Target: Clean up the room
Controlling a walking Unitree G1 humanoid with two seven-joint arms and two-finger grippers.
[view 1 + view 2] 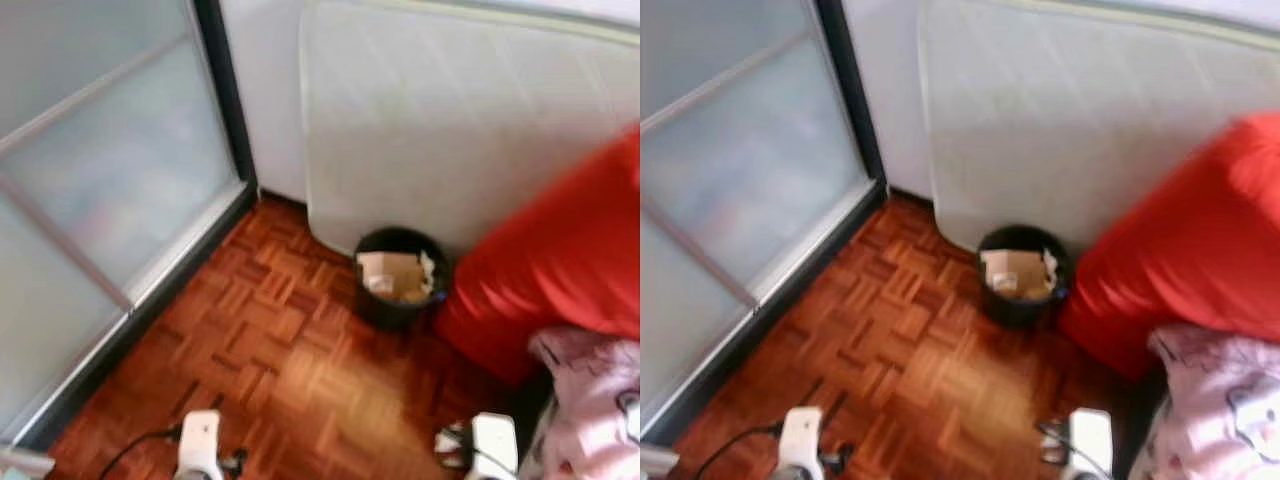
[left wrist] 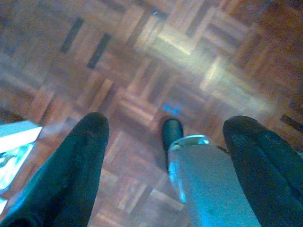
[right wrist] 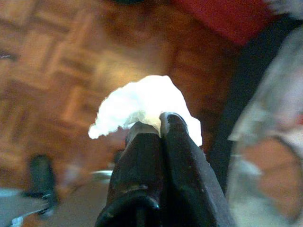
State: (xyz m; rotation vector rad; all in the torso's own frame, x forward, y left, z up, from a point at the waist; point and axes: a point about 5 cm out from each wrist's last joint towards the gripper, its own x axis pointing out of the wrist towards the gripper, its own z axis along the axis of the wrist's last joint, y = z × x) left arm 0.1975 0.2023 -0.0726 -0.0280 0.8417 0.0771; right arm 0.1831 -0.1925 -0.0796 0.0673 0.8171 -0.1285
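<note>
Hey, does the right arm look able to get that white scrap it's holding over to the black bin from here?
Probably yes. The right gripper is shut on the white scrap, and bare parquet floor lies between it and the black bin, though it may need a step closer.

No readable text, labels or numbers anywhere I look; the cardboard scraps in the round black waste bin (image 1: 398,278) are too blurred for print.
</note>
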